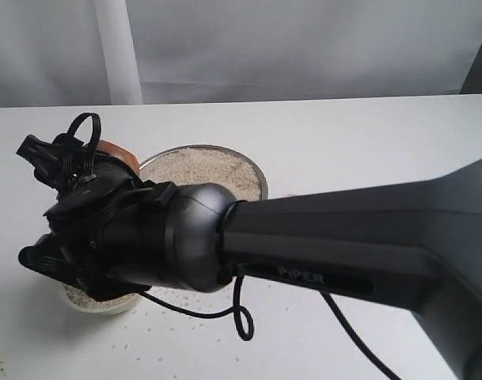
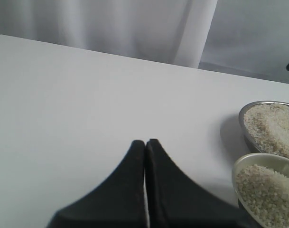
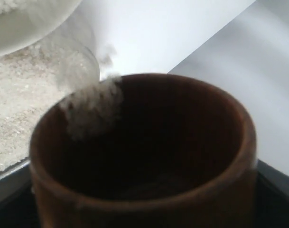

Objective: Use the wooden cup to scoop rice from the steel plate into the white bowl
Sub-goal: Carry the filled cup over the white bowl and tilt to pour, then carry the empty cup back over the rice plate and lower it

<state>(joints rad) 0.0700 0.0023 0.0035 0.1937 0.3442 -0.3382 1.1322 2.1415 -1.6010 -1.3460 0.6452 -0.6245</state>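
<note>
**Operator:** Report the state of the right gripper (image 3: 144, 204) fingers (image 3: 279, 192).

**Technician:** They are set wide and clamped on the wooden cup (image 3: 149, 142). One dark finger shows at each side of the cup wall. The cup sits between them with its mouth toward the wrist camera and its dark inside exposed.

**Operator:** What is in the cup?

**Technician:** A blurred clump of rice (image 3: 89, 107) sits at the rim. The rest of the interior looks bare.

**Operator:** Where is the cup in the exterior view?

**Technician:** It shows only as a reddish-brown sliver beyond the gripper, just beside the rim of the steel plate (image 1: 260, 180). The plate is covered with rice. The white bowl (image 1: 90, 305) lies under the gripper body, mostly hidden, with rice inside. Loose grains are scattered on the table (image 1: 367, 134) near the bowl.

**Operator:** And the left gripper (image 2: 145, 147)?

**Technician:** Its fingers are pressed together with nothing between them. It is over the table surface, well apart from the plate and the bowl. Whether it touches the table cannot be determined.
</note>
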